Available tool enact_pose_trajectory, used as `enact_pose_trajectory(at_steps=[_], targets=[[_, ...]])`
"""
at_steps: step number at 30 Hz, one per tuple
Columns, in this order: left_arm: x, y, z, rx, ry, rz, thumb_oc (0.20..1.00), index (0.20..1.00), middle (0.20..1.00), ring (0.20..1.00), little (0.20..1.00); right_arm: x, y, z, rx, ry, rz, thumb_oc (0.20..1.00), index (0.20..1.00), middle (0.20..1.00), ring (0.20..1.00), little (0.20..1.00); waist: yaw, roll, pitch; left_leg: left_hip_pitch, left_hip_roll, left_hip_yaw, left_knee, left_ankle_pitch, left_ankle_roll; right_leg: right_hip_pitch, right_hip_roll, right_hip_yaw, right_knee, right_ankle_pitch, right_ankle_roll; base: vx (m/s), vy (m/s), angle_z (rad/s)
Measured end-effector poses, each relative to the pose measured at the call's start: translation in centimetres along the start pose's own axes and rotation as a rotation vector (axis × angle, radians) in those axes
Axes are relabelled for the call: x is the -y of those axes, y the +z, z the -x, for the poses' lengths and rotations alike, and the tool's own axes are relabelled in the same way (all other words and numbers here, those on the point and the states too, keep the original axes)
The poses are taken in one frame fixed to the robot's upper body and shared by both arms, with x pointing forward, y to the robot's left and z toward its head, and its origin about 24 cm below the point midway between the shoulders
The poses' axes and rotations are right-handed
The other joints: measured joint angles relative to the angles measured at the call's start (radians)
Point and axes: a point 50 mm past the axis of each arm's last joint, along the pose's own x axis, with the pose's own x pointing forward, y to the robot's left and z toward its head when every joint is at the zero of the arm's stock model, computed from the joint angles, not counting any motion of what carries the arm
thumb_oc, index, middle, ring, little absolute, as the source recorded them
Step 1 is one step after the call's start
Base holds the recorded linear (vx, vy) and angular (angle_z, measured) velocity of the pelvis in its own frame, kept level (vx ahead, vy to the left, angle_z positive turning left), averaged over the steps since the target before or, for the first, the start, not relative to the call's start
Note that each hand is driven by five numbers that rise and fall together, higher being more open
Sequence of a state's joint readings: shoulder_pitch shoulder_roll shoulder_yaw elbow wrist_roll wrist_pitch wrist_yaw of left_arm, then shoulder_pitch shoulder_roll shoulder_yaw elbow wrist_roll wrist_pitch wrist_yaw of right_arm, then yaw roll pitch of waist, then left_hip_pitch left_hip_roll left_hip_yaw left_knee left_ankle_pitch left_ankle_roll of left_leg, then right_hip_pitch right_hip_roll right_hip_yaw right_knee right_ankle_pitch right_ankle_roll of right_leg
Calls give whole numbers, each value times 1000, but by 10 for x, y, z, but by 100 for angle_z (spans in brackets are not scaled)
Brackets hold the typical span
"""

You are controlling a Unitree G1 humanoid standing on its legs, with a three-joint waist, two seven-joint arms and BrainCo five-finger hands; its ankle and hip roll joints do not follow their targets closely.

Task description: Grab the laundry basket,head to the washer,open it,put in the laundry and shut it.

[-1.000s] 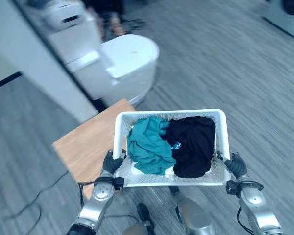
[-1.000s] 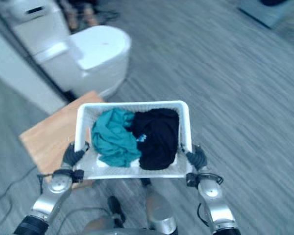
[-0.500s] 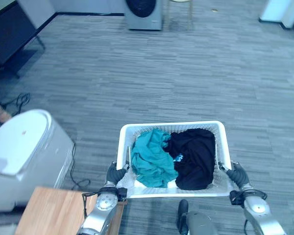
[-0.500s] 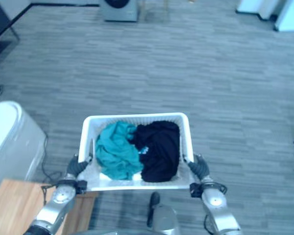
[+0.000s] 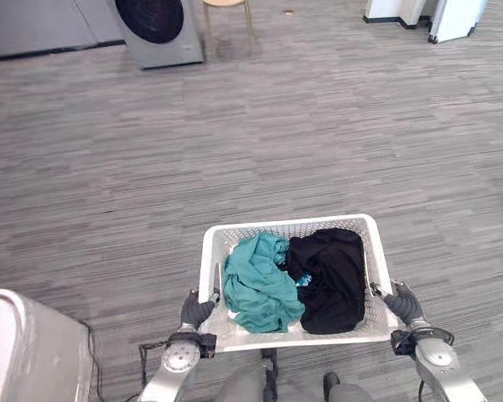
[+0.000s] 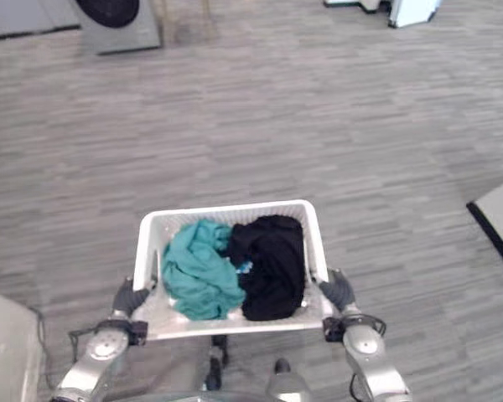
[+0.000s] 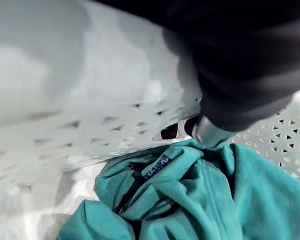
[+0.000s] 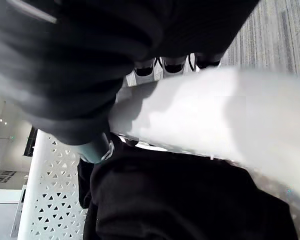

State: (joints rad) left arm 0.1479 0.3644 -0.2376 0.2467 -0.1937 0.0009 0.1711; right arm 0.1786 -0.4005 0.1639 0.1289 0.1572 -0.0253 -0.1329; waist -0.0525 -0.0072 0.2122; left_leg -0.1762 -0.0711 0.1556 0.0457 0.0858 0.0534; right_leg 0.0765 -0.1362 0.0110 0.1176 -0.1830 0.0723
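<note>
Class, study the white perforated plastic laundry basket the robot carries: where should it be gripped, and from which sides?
Grip the white perforated plastic laundry basket at its two short end rims, one from each side. It is a wide rectangle, so opposite ends balance the load. The left hand and right hand curl round those rims, keeping it level.

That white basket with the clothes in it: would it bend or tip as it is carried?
The basket probably stays fairly stiff: its rim looks straight, with the left hand and right hand gripping opposite ends. It likely feels light, holding just a teal garment and a black garment. Tipping seems unlikely.
</note>
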Motion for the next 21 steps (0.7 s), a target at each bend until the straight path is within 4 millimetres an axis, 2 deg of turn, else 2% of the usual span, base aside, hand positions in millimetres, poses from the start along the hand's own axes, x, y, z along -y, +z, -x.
enact_pose_trajectory(at_steps=[1,2,3,4,5,6,7,9,10,12,14,15,18,19,20,21], targets=[[0,2,-1,5,0,-1,200,200,200,200,200,-1,1,-1,6,1,-3,200,200,200,200,200,-3,0,0,13,-9,-1,-3,-11,8,-1,1,0,23,-3,0,451,139,-39],[-1,4,-3,14,1,-5,200,200,200,200,200,-1,2,-1,8,1,-4,200,200,200,200,200,-4,-6,3,36,-19,0,-10,-34,37,-15,5,5,84,-1,19,186,53,-31],[-5,7,-4,22,10,-13,200,200,200,200,200,-2,7,-4,25,2,-7,200,200,200,200,200,13,-2,8,73,-21,10,-23,-37,49,-100,6,-2,287,-39,51,188,52,-31],[-6,8,-5,27,11,-16,200,200,200,200,200,-4,10,-6,39,5,-11,200,200,200,200,200,11,2,12,93,-21,19,-34,-29,53,-140,1,-13,378,-45,58,213,33,-38],[-9,12,-6,42,21,-18,200,200,200,200,200,-5,16,-7,62,7,-5,200,200,200,200,200,12,4,13,125,-22,30,-61,-30,50,-206,10,-26,437,-56,44,144,13,-17],[-10,14,-7,54,25,-19,200,200,200,200,200,-5,19,-7,77,6,7,200,200,200,200,200,11,7,17,139,-22,24,-71,-49,36,-254,11,-55,438,-63,32,229,4,-19],[-11,16,-7,61,27,-20,200,200,200,200,200,-5,21,-8,86,6,8,200,200,200,200,200,8,12,20,147,-19,35,-75,-39,48,-277,11,-91,418,-65,26,175,-28,1],[-11,18,-8,72,28,-18,200,200,200,200,200,-4,22,-9,89,4,11,200,200,200,200,200,-4,14,22,172,-21,29,-93,-70,29,-363,15,-132,341,-57,25,275,-77,8],[-11,18,-8,71,29,-18,200,200,200,200,200,-4,23,-10,91,3,10,200,200,200,200,200,-4,16,23,177,-21,30,-100,-68,33,-381,13,-158,277,-34,27,286,-112,4],[-12,17,-8,66,30,-18,200,200,200,200,200,-3,21,-10,82,2,12,200,200,200,200,200,-7,17,24,188,-21,23,-101,-78,33,-413,8,-173,162,28,27,298,-127,9],[-10,8,-8,31,33,-11,200,200,200,200,200,-5,19,-10,71,7,16,200,200,200,200,200,-5,21,27,217,-21,17,-97,-118,18,-425,-9,-205,-44,141,46,401,-202,7],[-5,3,-8,12,33,11,200,200,200,200,200,-4,14,-10,49,5,22,200,200,200,200,200,-17,30,33,249,-24,-2,-92,-148,16,-421,-37,-212,-174,209,46,373,-200,24],[1,-2,-6,-9,28,33,200,200,200,200,200,-3,6,-9,14,3,26,200,200,200,200,200,-35,36,37,312,-23,-37,-86,-191,-3,-414,-68,-200,-188,242,45,423,-234,46],[3,-5,-4,-19,26,42,200,200,200,200,200,-2,-1,-3,-11,-3,22,200,200,200,200,200,-53,33,35,363,-16,-83,-78,-227,-23,-373,-76,-154,-132,238,50,438,-288,70],[8,-7,-3,-26,22,60,200,200,200,200,200,2,-2,-2,-16,-6,34,200,200,200,200,200,-56,49,36,394,4,-93,-82,-241,-42,-365,-60,-136,-108,299,49,440,-292,69],[13,-9,-1,-34,13,70,200,200,200,200,200,6,-1,-5,-12,-14,42,200,200,200,200,200,-56,79,33,395,44,-95,-53,-251,-61,-366,-36,-140,-55,319,47,390,-307,39]])
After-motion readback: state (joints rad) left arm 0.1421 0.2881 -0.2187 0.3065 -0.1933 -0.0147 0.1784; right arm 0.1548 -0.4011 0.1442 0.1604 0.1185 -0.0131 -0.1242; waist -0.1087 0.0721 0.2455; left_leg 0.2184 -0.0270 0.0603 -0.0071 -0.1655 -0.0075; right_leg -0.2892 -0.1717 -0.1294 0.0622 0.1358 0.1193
